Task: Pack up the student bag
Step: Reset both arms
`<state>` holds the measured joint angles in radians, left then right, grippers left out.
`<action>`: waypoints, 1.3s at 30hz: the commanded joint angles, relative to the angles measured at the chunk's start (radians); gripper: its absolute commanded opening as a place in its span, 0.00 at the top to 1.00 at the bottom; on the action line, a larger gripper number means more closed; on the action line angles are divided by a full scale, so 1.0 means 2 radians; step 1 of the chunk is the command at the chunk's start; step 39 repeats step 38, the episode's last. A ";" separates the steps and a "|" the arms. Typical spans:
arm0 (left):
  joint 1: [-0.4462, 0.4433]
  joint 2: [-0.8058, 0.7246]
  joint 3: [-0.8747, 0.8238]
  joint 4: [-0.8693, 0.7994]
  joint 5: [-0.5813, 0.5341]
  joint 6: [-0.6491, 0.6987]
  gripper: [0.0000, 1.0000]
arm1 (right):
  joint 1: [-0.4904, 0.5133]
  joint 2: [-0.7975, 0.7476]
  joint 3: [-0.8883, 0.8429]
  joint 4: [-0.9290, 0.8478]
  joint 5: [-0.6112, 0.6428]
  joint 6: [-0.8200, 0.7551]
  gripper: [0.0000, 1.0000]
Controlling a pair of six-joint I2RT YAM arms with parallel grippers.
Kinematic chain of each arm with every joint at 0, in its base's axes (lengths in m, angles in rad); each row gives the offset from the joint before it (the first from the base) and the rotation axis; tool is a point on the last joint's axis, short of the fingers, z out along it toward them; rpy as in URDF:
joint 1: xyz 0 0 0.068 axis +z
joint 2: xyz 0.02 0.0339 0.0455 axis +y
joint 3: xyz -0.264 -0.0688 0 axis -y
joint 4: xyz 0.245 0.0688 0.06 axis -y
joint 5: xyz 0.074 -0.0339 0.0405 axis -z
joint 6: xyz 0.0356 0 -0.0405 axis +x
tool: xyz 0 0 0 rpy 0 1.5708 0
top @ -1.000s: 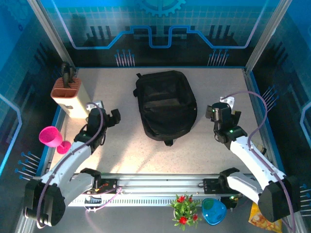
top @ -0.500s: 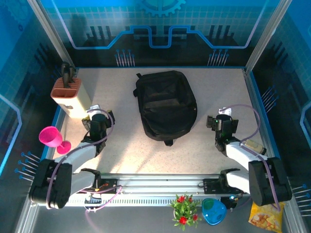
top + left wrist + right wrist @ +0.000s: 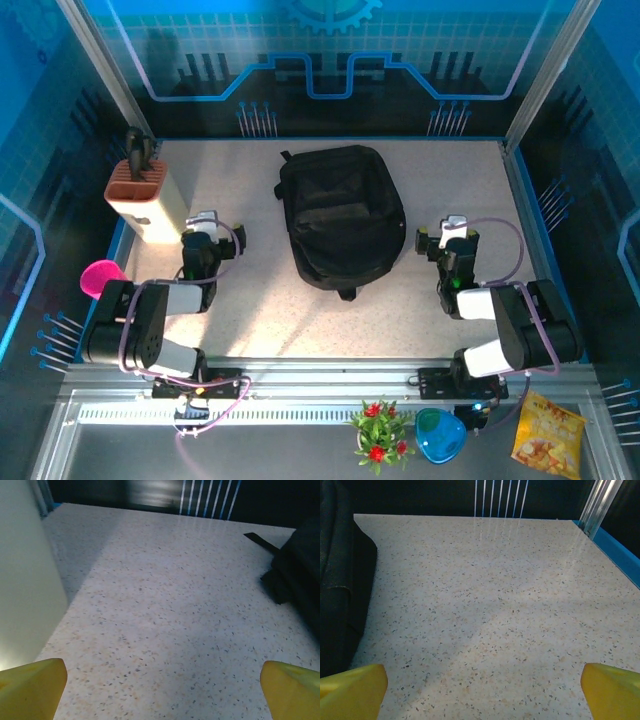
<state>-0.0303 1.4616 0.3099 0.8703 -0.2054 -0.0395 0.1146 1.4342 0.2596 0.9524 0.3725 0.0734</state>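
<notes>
1. The left gripper [image 3: 161,685] sits low over the speckled table [image 3: 165,595]. Its yellow fingertips [image 3: 32,685] are spread wide with nothing between them.
2. The student bag [image 3: 342,215], black and lying flat, is ahead and to this gripper's right, well apart. A cream box [image 3: 25,580] stands close on its left.
3. The right gripper [image 3: 482,685] is likewise spread wide and empty, low over the table.
4. The bag lies near this gripper's left side, not touching it.

The left arm [image 3: 135,322] and right arm [image 3: 520,325] have black joints, white links and looping lilac cables [image 3: 518,248]; their fingertips [image 3: 31,689] are yellow.
</notes>
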 commanded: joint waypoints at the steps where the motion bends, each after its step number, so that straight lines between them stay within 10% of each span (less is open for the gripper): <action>1: 0.006 0.019 0.021 0.033 0.041 0.016 0.01 | -0.010 0.002 0.000 0.052 -0.013 -0.008 0.00; 39: 0.011 0.048 0.039 0.022 0.059 0.019 0.01 | -0.013 0.055 0.056 -0.004 -0.047 -0.018 0.00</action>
